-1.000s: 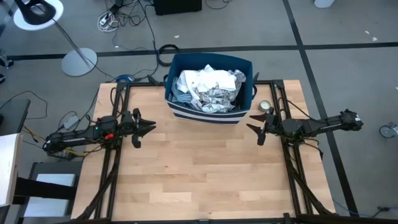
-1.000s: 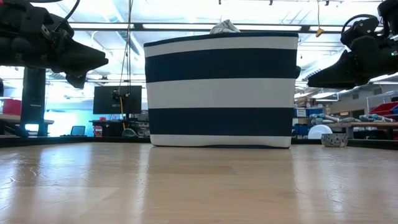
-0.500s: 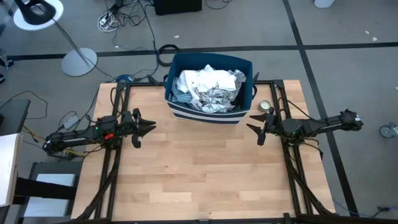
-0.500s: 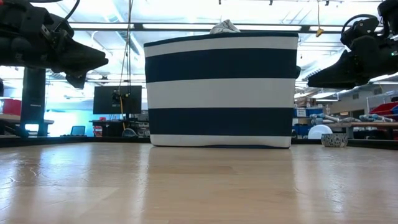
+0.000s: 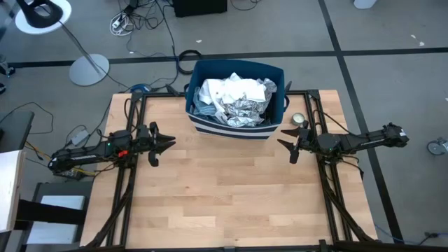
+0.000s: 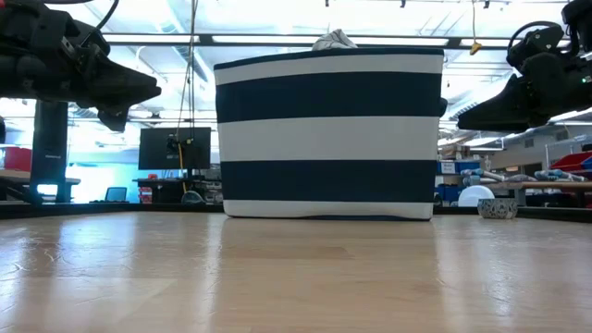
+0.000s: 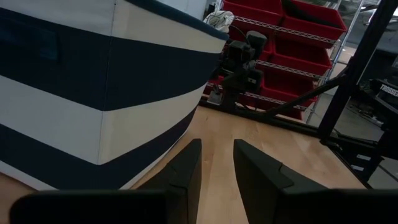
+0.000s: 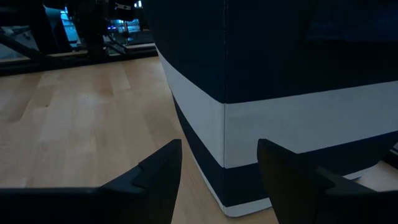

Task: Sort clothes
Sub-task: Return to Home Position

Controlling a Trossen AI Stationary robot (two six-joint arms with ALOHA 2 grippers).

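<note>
The near part of the table [image 5: 224, 210] is showing only wood. A little farther in, the left gripper [image 5: 168, 143] is hanging above the left side of the table. The right gripper [image 5: 283, 145] is hanging above the right side. Both are pointing in toward the middle. The fingers of each one are standing apart with nothing between them, so both are open and holding nothing.

At the far edge, the bin [image 5: 231, 127] is sitting, dark blue with white stripes. The clothes [image 5: 234, 98] are lying inside it, piled up to the rim. White ones, a light blue one and a black-and-white patterned one are showing on top.

The clothes are lying farther away than both grippers, between them from side to side, and they are not touching either one.

I am guessing the sorting is about done, as no clothes are lying on the wood. The step in hand looks like the going-to-rest step. The next move is not calling for any grabbing — only for both arms to settle in their rest places without bumping the bin.
</note>
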